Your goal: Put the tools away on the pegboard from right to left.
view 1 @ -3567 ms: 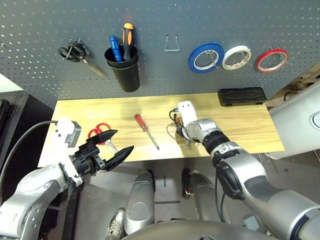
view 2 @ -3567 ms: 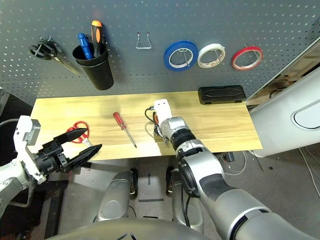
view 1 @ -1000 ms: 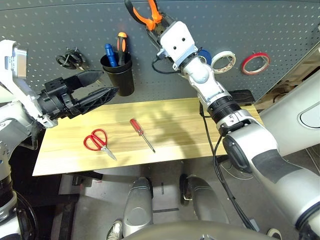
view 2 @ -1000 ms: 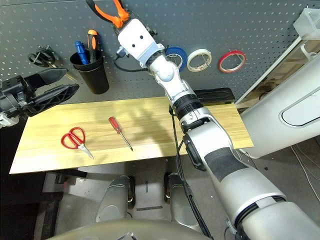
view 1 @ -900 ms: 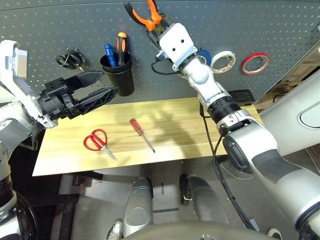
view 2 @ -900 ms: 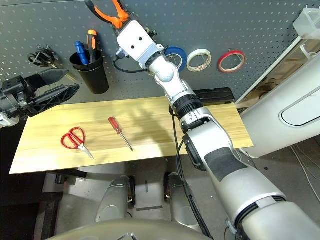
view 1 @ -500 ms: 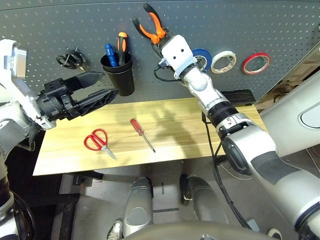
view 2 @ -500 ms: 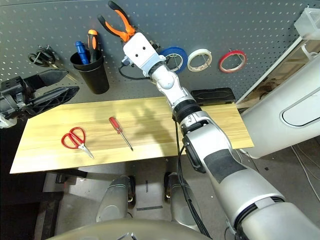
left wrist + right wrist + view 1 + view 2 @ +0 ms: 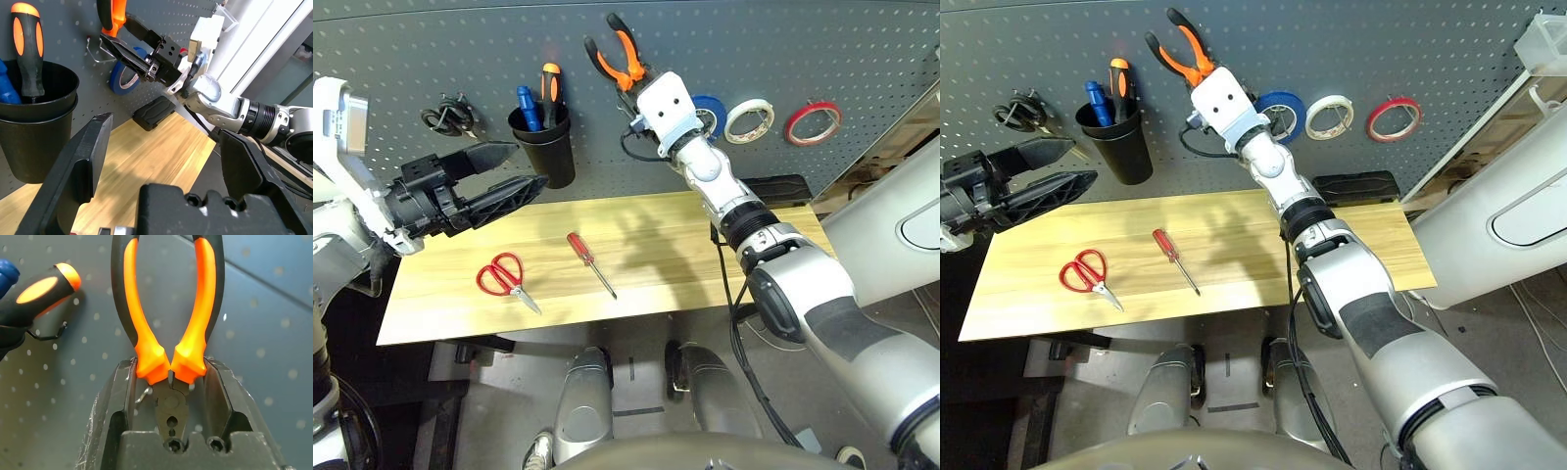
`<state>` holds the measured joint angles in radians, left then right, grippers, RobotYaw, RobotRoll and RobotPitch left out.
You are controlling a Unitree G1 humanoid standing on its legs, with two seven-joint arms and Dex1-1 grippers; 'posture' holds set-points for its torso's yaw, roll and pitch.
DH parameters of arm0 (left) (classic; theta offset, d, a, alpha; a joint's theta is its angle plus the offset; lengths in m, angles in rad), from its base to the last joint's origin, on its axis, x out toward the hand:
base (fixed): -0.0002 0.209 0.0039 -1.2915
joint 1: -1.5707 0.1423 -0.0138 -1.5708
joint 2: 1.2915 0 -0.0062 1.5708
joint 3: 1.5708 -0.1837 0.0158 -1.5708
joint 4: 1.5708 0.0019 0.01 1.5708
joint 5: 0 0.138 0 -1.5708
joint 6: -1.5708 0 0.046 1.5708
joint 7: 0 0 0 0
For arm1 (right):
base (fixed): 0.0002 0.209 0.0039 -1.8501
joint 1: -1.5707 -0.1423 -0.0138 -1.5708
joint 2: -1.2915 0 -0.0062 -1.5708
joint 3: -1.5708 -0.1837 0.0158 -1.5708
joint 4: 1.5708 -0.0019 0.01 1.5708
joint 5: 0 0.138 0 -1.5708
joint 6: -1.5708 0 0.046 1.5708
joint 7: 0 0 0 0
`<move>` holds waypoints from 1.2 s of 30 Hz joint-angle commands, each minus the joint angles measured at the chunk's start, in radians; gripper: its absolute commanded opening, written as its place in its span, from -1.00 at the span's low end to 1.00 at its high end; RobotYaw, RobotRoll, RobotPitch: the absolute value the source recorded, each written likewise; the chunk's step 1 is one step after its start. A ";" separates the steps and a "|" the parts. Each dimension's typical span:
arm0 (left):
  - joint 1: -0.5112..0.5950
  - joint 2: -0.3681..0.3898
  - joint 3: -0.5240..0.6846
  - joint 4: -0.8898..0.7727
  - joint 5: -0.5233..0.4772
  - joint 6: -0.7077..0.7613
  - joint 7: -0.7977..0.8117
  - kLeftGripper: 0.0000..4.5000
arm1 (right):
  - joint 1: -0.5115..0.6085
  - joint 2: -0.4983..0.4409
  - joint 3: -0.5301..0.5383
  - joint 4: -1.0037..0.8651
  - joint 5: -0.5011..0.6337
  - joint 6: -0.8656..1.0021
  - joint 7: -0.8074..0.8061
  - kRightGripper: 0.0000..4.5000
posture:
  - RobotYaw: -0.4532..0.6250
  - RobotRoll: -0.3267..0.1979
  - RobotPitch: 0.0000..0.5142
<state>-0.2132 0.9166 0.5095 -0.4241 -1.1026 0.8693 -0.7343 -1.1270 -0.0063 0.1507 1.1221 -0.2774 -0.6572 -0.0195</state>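
Note:
My right gripper (image 9: 636, 78) is raised against the pegboard (image 9: 783, 39) and shut on the orange-and-black pliers (image 9: 619, 51). Their handles (image 9: 168, 308) point up, and their jaws sit between the fingers beside a metal hook (image 9: 100, 46). The red tape ring (image 9: 818, 122) hangs at the board's right end. The red-handled screwdriver (image 9: 590, 262) and the red-handled scissors (image 9: 504, 277) lie on the wooden bench (image 9: 656, 255). Above the bench's left end my left gripper (image 9: 509, 171) hovers open with nothing in it.
A black cup (image 9: 546, 147) on the board holds blue- and orange-handled drivers. Black-handled scissors (image 9: 450, 113) hang at its left. Blue (image 9: 710, 106) and white (image 9: 751, 119) tape rolls hang right of the pliers. A black case (image 9: 781, 186) lies at the bench's back right.
My right gripper has brought the pliers down the pegboard and a little to the right, towards the hook. The left arm has risen from where it was at first.

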 commanded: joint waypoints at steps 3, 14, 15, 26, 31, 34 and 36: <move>0.001 -0.001 -0.009 -0.014 -0.010 0.002 0.002 1.00 | -0.023 0.004 0.013 -0.058 -0.031 -0.034 -0.063 -0.06 | 0.25 0.25 -0.39; -0.011 0.013 -0.007 0.002 -0.008 0.007 -0.013 1.00 | -0.034 0.038 0.017 -0.064 -0.026 -0.053 -0.056 -0.06 | 0.25 0.25 -0.39; -0.010 0.014 -0.006 0.002 -0.008 0.006 -0.014 1.00 | -0.037 0.041 0.015 -0.062 -0.023 -0.054 -0.056 -0.06 | 0.25 0.25 -0.39; -0.007 0.014 -0.004 0.003 -0.002 0.002 -0.014 1.00 | -0.040 0.055 -0.032 0.027 0.050 -0.027 -0.007 -0.06 | 0.27 0.25 -0.40; -0.011 0.010 -0.008 0.000 0.000 0.000 -0.008 1.00 | -0.028 0.064 -0.050 0.063 0.088 -0.008 0.032 -0.06 | 0.28 0.25 -0.41; -0.009 -0.002 -0.018 -0.010 0.001 -0.002 0.002 1.00 | -0.020 0.061 -0.056 0.076 0.087 0.004 0.027 -0.06 | 0.28 0.25 -0.41; -0.010 -0.011 -0.027 -0.017 0.000 -0.003 0.011 1.00 | -0.012 0.057 -0.062 0.076 0.090 0.010 0.029 -0.06 | 0.27 0.25 -0.42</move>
<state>-0.2236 0.9115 0.4982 -0.4196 -1.1011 0.8690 -0.7332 -1.1510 0.0546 0.1037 1.1865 -0.2028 -0.6515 0.0061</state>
